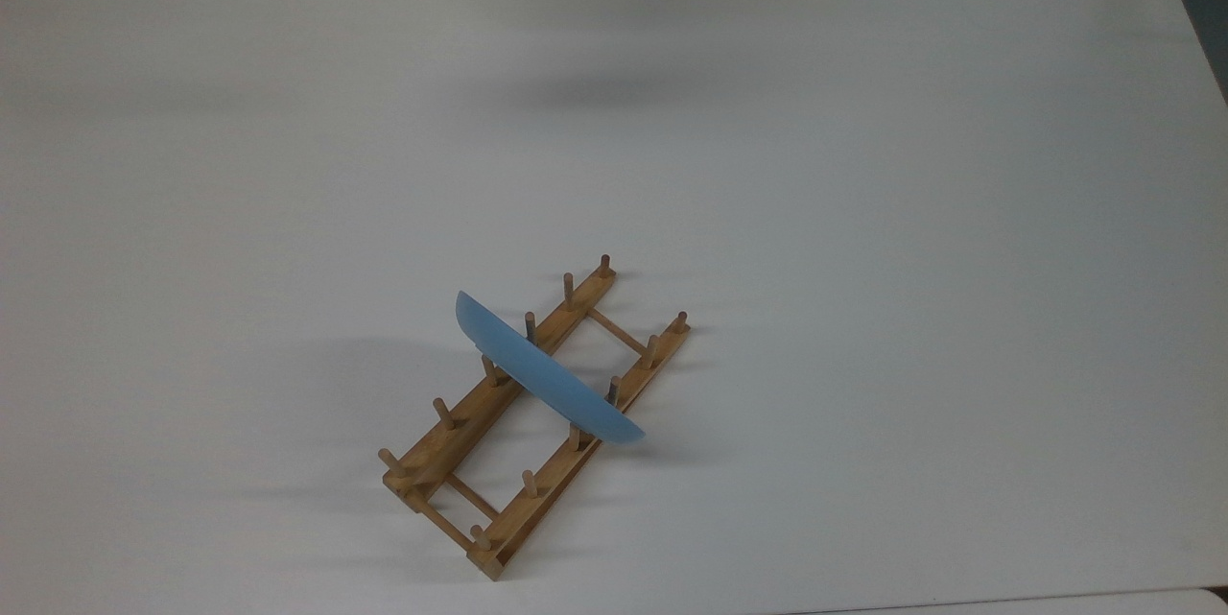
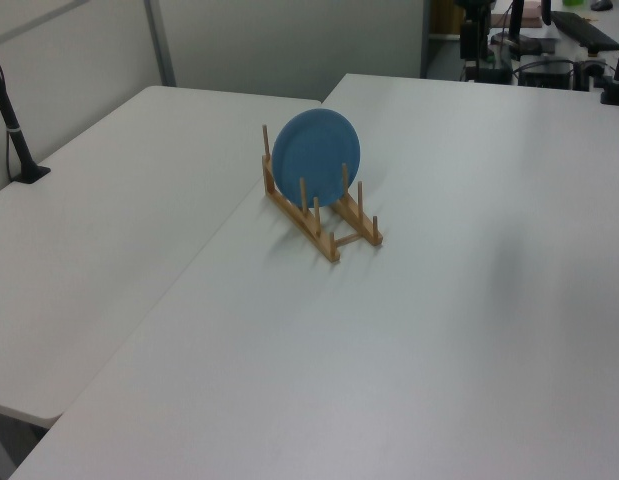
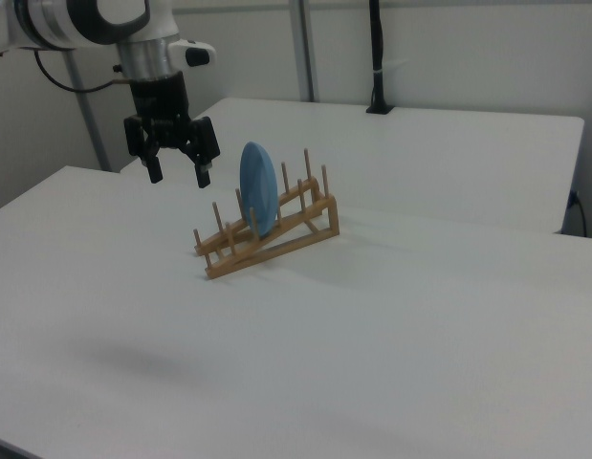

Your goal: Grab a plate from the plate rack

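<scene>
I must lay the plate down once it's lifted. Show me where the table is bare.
Nearly all the white table is bare: the wide stretch on the top view's right of the rack and the far half. Crowded only at the rack, where the plate stands between pegs, gripper open alongside.
</scene>
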